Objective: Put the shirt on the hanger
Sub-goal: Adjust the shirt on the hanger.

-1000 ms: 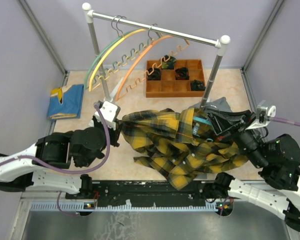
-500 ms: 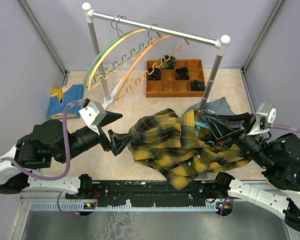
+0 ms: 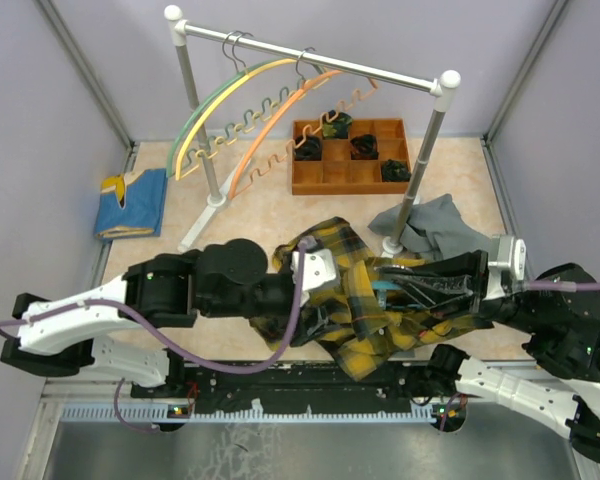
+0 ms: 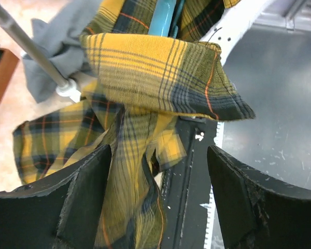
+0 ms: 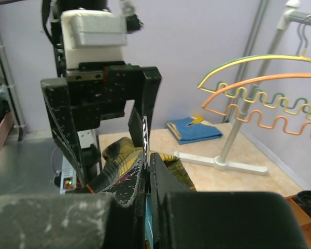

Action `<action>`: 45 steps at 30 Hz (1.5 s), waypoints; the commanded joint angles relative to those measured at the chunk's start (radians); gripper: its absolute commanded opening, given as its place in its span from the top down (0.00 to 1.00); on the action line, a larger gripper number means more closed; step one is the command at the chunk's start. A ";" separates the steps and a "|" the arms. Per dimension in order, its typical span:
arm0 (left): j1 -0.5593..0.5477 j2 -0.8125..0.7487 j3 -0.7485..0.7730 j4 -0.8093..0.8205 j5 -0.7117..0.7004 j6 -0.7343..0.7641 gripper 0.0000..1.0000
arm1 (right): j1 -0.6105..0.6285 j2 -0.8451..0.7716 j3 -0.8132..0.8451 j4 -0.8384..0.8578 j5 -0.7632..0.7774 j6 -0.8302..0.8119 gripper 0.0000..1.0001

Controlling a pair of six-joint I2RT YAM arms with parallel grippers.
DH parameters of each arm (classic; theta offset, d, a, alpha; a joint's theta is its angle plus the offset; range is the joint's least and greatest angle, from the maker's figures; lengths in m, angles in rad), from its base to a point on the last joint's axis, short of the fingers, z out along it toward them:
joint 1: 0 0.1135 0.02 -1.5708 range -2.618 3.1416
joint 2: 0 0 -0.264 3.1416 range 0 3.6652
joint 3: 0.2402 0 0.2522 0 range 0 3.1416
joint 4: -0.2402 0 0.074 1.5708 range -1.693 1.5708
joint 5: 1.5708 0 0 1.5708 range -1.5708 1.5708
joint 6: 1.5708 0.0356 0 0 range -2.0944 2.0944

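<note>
The yellow and black plaid shirt (image 3: 365, 345) hangs bunched from the teal hanger between the two arms. My right gripper (image 3: 395, 280) reaches in from the right and is shut on the teal hanger (image 3: 382, 291), whose thin blue edge (image 5: 148, 223) shows between the closed jaws (image 5: 150, 155). Shirt cloth (image 5: 116, 155) is draped just past the fingertips. My left gripper (image 3: 325, 305) hovers over the shirt's middle, jaws wide open (image 4: 159, 155). A fold of the shirt (image 4: 155, 72) hangs over the hanger (image 4: 163, 15), and some cloth falls between the open fingers beside the left one, ungripped.
A clothes rack (image 3: 310, 60) at the back carries green-yellow (image 3: 215, 100) and orange (image 3: 280, 115) hangers. A wooden compartment tray (image 3: 350, 160) sits behind it, a folded blue cloth (image 3: 135, 205) at left, a grey garment (image 3: 435, 225) by the rack's right foot.
My left gripper let go at the shirt's left edge, opened wide, and swung right over the shirt's middle. The shirt bunched rightward. The right gripper pushed the hanger left.
</note>
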 commanded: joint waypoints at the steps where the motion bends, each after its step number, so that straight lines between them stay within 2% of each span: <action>1: 0.002 0.023 0.035 -0.057 0.077 0.013 0.20 | -0.005 0.024 0.054 0.020 -0.134 -0.040 1.00; 7: 0.002 0.029 0.025 -0.050 0.093 0.018 0.25 | -0.005 0.042 0.061 -0.017 -0.209 -0.041 1.00; 12: 0.002 0.043 0.006 0.019 0.176 0.009 0.42 | -0.005 0.042 0.042 -0.002 -0.225 -0.028 1.00; 17: 0.002 0.086 -0.007 0.030 0.213 0.010 0.50 | -0.005 0.038 0.028 0.028 -0.248 -0.008 1.00; 21: 0.002 0.101 -0.018 0.037 0.223 0.015 0.73 | -0.005 0.035 0.032 0.015 -0.239 -0.008 1.00; 24: 0.001 0.093 -0.032 0.052 0.215 0.019 0.97 | -0.005 0.031 0.029 0.012 -0.224 -0.004 1.00; 25: 0.002 0.087 -0.039 0.056 0.202 0.019 1.00 | -0.005 0.031 0.030 0.007 -0.209 -0.001 1.00; 27: 0.002 0.072 -0.053 0.062 0.137 0.016 1.00 | -0.005 0.031 0.038 -0.018 -0.154 0.000 1.00; 28: 0.002 0.061 -0.057 0.058 0.101 0.015 1.00 | -0.005 0.030 0.044 -0.036 -0.122 -0.003 0.95; 30: 0.002 0.039 -0.060 0.042 0.003 0.002 1.00 | -0.005 0.020 0.061 -0.078 -0.005 0.005 0.72; 31: 0.002 0.027 -0.060 0.031 -0.054 -0.006 1.00 | -0.005 0.016 0.070 -0.103 0.056 0.010 0.64; 32: 0.002 0.016 -0.059 0.017 -0.109 -0.014 1.00 | -0.005 0.008 0.082 -0.129 0.117 0.013 0.60; 35: 0.002 -0.020 -0.058 -0.019 -0.250 -0.039 1.00 | -0.005 -0.016 0.111 -0.197 0.326 0.022 0.56; 40: 0.004 -0.061 -0.052 -0.068 -0.354 -0.070 1.00 | -0.005 -0.024 0.134 -0.294 0.615 0.070 0.53; 45: 0.006 -0.037 -0.012 -0.126 -0.411 -0.081 1.00 | -0.005 0.033 0.112 -0.297 0.669 0.090 0.49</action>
